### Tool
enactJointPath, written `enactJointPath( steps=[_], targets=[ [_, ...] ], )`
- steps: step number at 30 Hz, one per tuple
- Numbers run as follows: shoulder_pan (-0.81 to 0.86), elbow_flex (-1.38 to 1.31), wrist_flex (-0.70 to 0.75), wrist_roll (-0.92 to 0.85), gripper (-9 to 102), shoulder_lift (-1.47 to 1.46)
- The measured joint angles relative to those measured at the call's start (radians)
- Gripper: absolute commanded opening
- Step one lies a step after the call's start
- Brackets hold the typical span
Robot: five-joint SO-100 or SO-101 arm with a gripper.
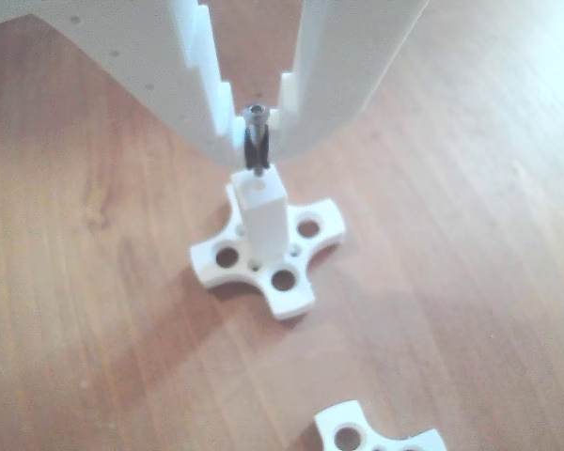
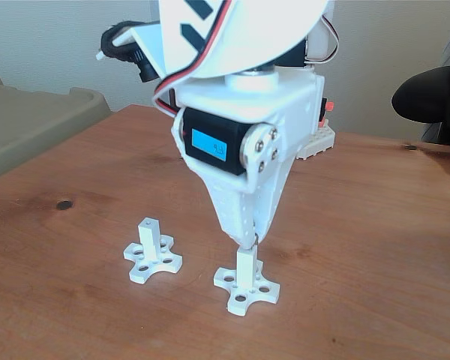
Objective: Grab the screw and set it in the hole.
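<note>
The end effector [image 1: 256, 141] grips the screw [image 1: 256, 139] upright, its tip at the hole [image 1: 259, 188] atop the white post [image 1: 263, 221]; keep it vertical and lower straight toward six o'clock before releasing.

no readable txt, blue label on servo [image 2: 211, 145] too blurred, no nos. or brands legible

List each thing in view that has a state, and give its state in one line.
screw: upright, held between the fingertips, tip at the post's top face.
gripper: shut on the screw, directly above the post.
white post: upright on the table.
second post: upright, free, beside the first.
</note>
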Motion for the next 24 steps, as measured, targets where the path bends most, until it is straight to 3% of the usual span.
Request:
enactJointPath(
  steps=[24],
  targets=[
    [0.015, 0.006, 0.000, 0.000, -4, 0.000]
  ],
)
